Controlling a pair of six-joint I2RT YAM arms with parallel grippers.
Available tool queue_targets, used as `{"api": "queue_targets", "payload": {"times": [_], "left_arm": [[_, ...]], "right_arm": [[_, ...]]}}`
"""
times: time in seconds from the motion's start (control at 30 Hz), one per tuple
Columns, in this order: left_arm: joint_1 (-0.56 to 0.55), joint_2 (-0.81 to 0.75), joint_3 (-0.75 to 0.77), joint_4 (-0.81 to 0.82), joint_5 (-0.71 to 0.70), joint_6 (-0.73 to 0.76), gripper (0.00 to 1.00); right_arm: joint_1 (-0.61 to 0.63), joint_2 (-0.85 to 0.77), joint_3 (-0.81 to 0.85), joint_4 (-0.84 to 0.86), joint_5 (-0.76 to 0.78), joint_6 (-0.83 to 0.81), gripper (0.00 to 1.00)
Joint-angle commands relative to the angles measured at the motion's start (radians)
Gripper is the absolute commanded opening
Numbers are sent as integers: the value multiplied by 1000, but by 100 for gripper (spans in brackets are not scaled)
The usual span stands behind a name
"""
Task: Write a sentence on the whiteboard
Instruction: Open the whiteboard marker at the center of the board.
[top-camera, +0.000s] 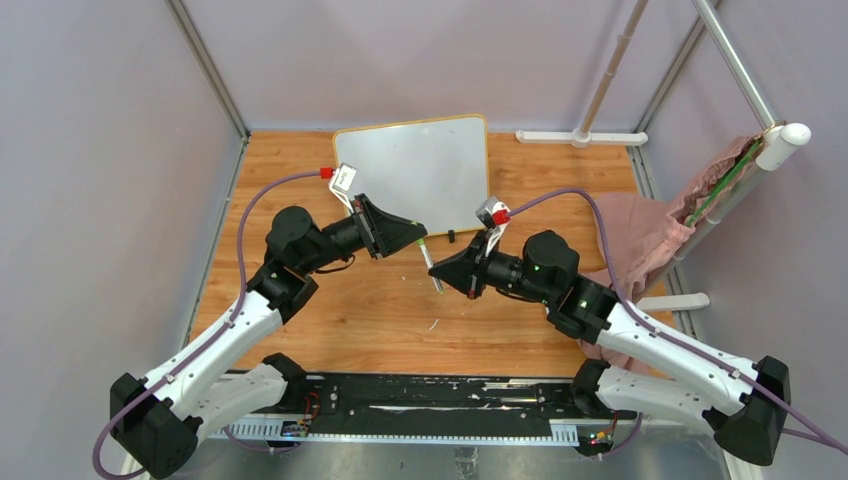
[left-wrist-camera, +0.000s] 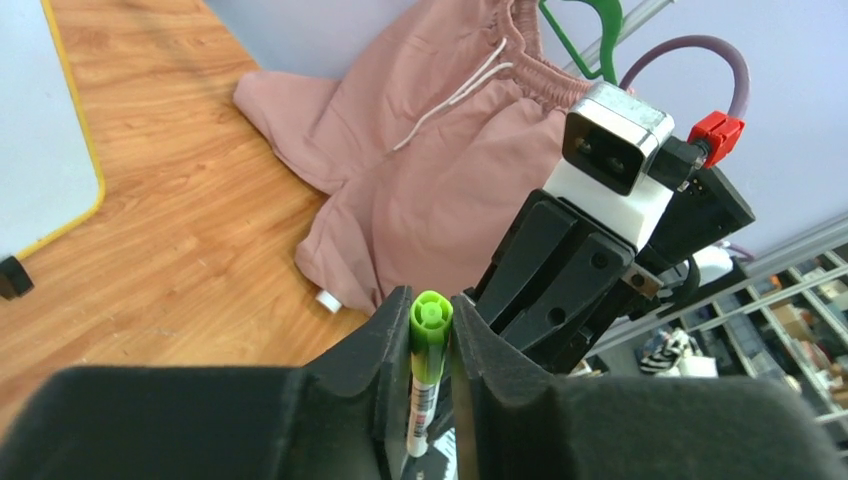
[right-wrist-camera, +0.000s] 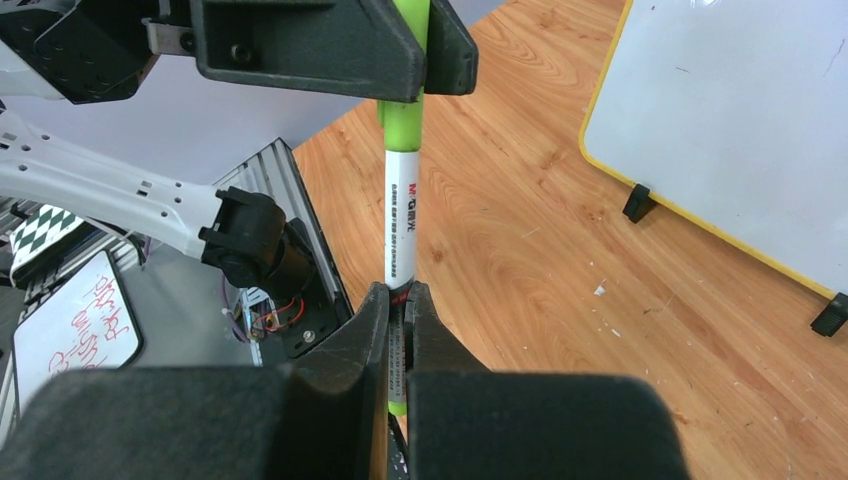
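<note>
The whiteboard (top-camera: 410, 170) lies flat at the back middle of the wooden table, with a yellow rim. It also shows in the right wrist view (right-wrist-camera: 740, 130). No green sentence shows on it. A white marker (top-camera: 431, 265) with a green cap is held between both grippers, in front of the board's near edge. My left gripper (top-camera: 420, 232) is shut on the green cap (left-wrist-camera: 431, 320). My right gripper (top-camera: 441, 276) is shut on the marker's white barrel (right-wrist-camera: 402, 200) near its other end. The tip is hidden.
A pink garment (top-camera: 640, 240) lies at the table's right side below a green hanger (top-camera: 725, 180). A white post base (top-camera: 580, 137) stands at the back. The board's black clip feet (right-wrist-camera: 637, 203) stick out. A black rail (top-camera: 430, 395) runs along the near edge.
</note>
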Motion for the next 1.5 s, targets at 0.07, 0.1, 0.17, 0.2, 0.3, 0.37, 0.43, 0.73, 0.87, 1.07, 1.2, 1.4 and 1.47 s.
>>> {"api": "queue_targets", "payload": {"times": [0.07,0.1,0.17,0.2,0.3,0.37,0.43,0.73,0.87,1.07,1.2,1.4,1.47], "left_arm": [[-7,-7,26,35,21,7,9],[-7,-10,25,36,21,5,5],[-6,-18,18,49,22,-3,0],[-7,-23,14,56,21,-8,0],[-7,-36,3,76,24,-22,0],[-6,-43,-3,83,29,-22,0],[-7,-54,-16,103,38,-24,0],[-6,-99,-49,150,77,-26,0],[-8,-121,-60,157,79,-26,0],[-8,-139,-61,158,74,-27,0],[-6,-154,-67,159,42,-29,0],[-7,-197,-82,226,-102,-40,0],[-7,-226,-94,237,-186,-38,0]], "right_arm": [[22,4,51,12,10,-7,6],[22,2,52,6,17,2,17],[22,-5,46,16,23,24,39],[21,-6,39,32,26,40,46],[22,-4,37,60,30,83,54],[21,6,47,67,24,104,56],[21,19,60,77,13,130,56],[19,74,89,187,-41,232,55],[19,105,104,240,-70,269,50],[21,126,110,269,-107,286,29],[21,122,98,270,-123,286,6],[22,73,28,248,-100,278,0],[26,51,1,245,-87,282,0]]}}
